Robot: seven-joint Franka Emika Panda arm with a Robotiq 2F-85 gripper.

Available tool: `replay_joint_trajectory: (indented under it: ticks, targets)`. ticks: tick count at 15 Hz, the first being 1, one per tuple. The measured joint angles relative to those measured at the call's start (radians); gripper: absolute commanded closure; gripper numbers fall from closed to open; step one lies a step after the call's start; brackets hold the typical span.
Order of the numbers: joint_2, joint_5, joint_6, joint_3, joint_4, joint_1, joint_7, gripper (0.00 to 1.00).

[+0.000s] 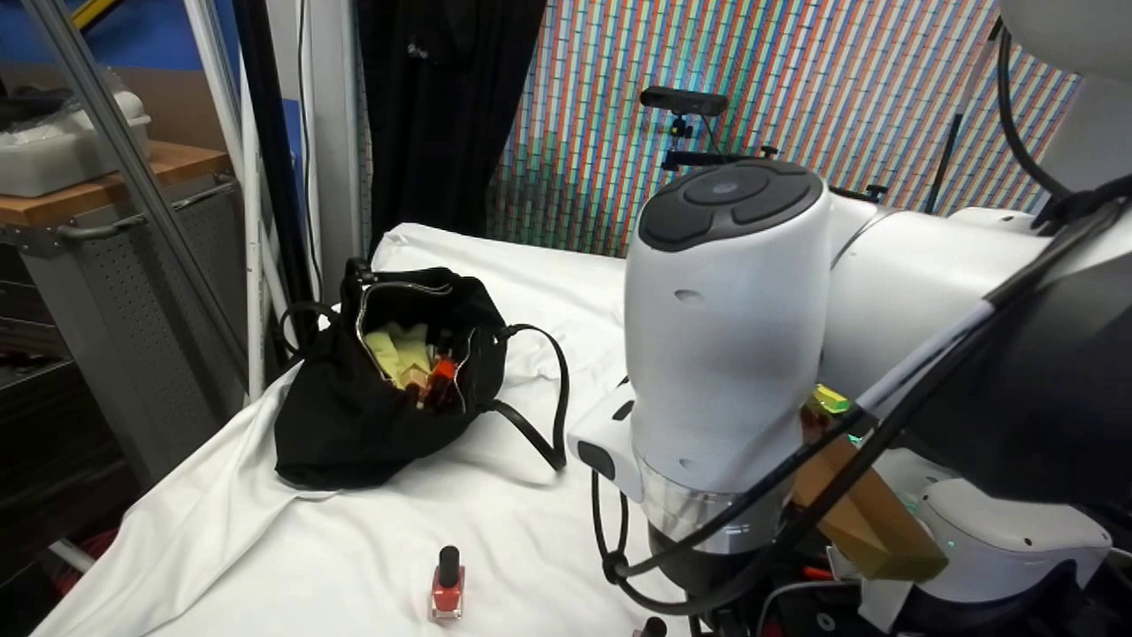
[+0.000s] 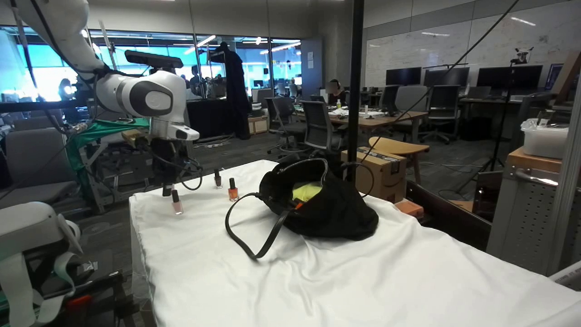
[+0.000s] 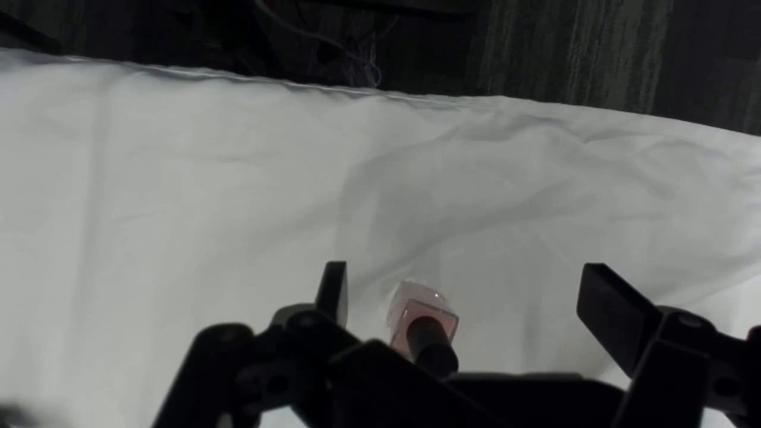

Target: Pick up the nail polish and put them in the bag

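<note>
Gripper [image 3: 464, 297]: jaws spread apart, nothing clasped. Pale pink nail polish [image 3: 423, 325]: framed, in the wrist view, between the gripper's fingers [image 3: 331, 294], nearer one; long axis upright, cap pointed gripperward. Dark bottle [image 2: 218, 180]: stood near the gripper. Orange bottle [image 2: 233, 192]: placed farther from it. Black bag [image 2: 338, 213]: set farthest from it.

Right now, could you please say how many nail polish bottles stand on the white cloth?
3 in an exterior view: a pale pink bottle by the gripper, an orange bottle toward the bag, and a dark bottle farther back. The arm may hide others.
</note>
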Motion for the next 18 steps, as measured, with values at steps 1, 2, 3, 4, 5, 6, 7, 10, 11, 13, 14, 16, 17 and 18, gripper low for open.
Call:
replay_joint_trajectory:
  ticks: [1,2,3,4,5,6,7,10,11,13,14,16,17,18]
  targets:
    - [0.012,0.005,0.014,0.0,0.0,0.0,0.0,0.0]
    - [0.024,0.009,0.029,0.0,0.0,0.0,0.0,0.0]
    - [0.036,0.012,0.048,0.0,0.0,0.0,0.0,0.0]
    - [0.047,0.013,0.066,-0.001,0.0,0.0,0.0,0.0]
    - [0.059,0.013,0.085,-0.003,0.0,0.0,0.0,0.0]
    - [0.069,0.013,0.099,-0.005,0.0,0.0,0.0,0.0]
    - [0.079,0.013,0.11,-0.007,0.0,0.0,0.0,0.0]
    - [0.105,0.013,0.137,-0.017,0.001,0.0,0.0,0.0]
    - [0.112,0.012,0.146,-0.021,0.001,0.0,0.0,0.0]
    - [0.125,-0.001,0.17,-0.028,0.0,0.001,0.0,0.0]
    - [0.131,-0.01,0.181,-0.031,0.0,0.001,0.0,0.0]
    - [0.14,-0.027,0.201,-0.037,0.0,0.004,0.0,0.0]
    - [0.144,-0.035,0.209,-0.039,0.0,0.006,0.001,0.0]
    - [0.147,-0.044,0.212,-0.041,0.0,0.008,0.002,0.0]
